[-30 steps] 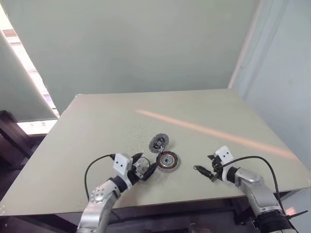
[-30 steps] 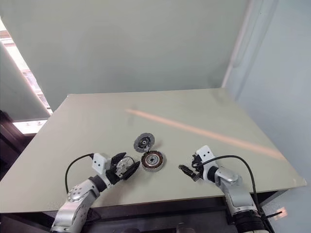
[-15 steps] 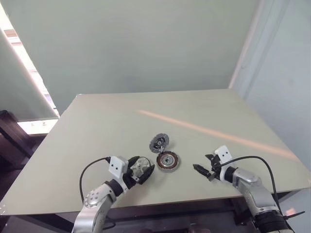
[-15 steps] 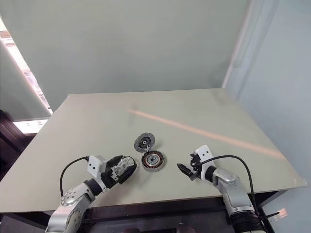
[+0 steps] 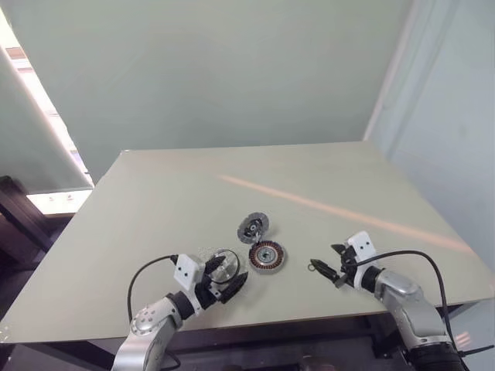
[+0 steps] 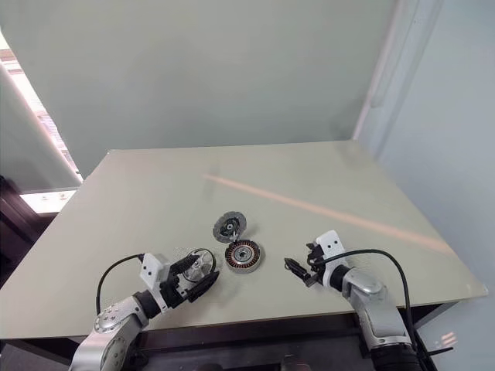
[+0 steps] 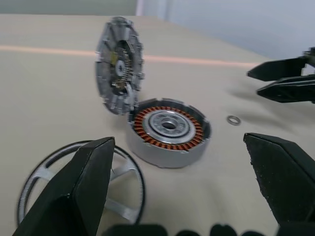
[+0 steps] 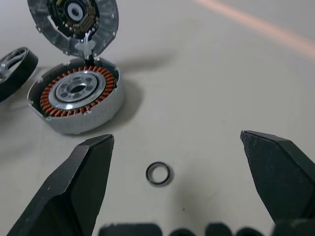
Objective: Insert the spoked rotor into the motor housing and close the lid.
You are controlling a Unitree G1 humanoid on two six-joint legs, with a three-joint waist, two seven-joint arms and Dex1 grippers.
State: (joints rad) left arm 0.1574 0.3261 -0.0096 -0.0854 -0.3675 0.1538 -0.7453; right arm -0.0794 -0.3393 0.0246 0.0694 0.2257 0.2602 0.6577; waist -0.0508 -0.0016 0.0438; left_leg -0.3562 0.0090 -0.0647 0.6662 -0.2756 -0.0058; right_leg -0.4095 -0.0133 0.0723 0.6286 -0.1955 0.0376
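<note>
The spoked rotor (image 7: 54, 172), a dark-rimmed ring with silvery spokes, stands tilted on the table just left of the motor housing. My left gripper (image 5: 227, 280) is open right behind the rotor, and one finger (image 7: 74, 191) covers part of the rim. The motor housing (image 5: 265, 256) is a silvery cup with copper windings and a pale hub inside. Its lid (image 5: 253, 226) stands upright at the housing's far edge. My right gripper (image 5: 323, 273) is open and empty to the right of the housing, pointing at it.
A small dark ring (image 8: 158, 173) lies loose on the table between my right gripper and the housing. The pale table top (image 5: 170, 201) stretches wide beyond the parts, and its near edge runs just behind both grippers.
My left gripper has drawn back a little toward the table's near edge, still open, and the rotor now shows as a tilted ring in front of it. The right gripper has stayed put.
</note>
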